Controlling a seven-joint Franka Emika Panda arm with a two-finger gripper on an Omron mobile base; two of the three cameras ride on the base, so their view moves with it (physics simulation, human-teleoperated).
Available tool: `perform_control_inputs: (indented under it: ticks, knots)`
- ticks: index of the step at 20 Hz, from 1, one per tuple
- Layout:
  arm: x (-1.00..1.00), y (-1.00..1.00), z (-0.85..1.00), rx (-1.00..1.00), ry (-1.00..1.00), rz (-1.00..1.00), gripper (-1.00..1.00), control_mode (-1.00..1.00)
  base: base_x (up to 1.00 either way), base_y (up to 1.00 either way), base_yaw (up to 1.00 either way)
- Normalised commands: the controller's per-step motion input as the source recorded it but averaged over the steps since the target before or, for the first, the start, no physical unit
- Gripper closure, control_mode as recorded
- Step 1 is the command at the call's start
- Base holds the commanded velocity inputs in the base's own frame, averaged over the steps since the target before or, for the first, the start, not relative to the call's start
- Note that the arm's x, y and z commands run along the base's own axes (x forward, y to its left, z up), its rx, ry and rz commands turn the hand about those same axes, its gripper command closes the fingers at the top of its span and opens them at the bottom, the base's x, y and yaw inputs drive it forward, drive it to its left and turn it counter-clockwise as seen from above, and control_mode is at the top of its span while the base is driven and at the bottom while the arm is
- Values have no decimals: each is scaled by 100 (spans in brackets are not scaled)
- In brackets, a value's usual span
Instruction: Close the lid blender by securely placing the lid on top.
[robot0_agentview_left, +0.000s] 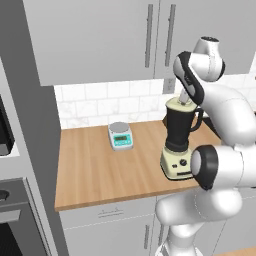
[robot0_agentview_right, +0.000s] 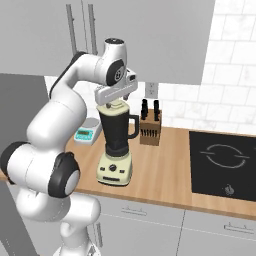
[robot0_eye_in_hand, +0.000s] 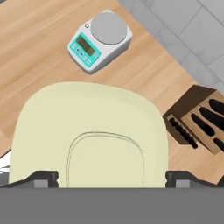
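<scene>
Honestly nothing here is readable. The scale (robot0_eye_in_hand: 99, 40) has a teal display with some dark digits on it, but they're too blurry to make out, and the little buttons beside it carry no legible marks. The cooktop (robot0_agentview_right: 223, 162) has pale ring outlines and a tiny symbol near its front edge, just graphics, no words. The blender (robot0_agentview_right: 116, 145) base shows a knob and a couple of dots, no brand or label that I can read.
</scene>
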Motion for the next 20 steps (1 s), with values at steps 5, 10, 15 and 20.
perform_control_inputs:
  ticks: [5,10,15,20]
  knots:
    - [0,0,0,0,-1,0,-100,-100,0,0,0]
    - [-10,-10,4,13,-13,-1,-100,-100,0,0,0]
    - [-37,-17,1,27,-16,-3,-100,-100,0,0,0]
    - [-91,-50,0,27,-39,-3,-100,-100,0,0,0]
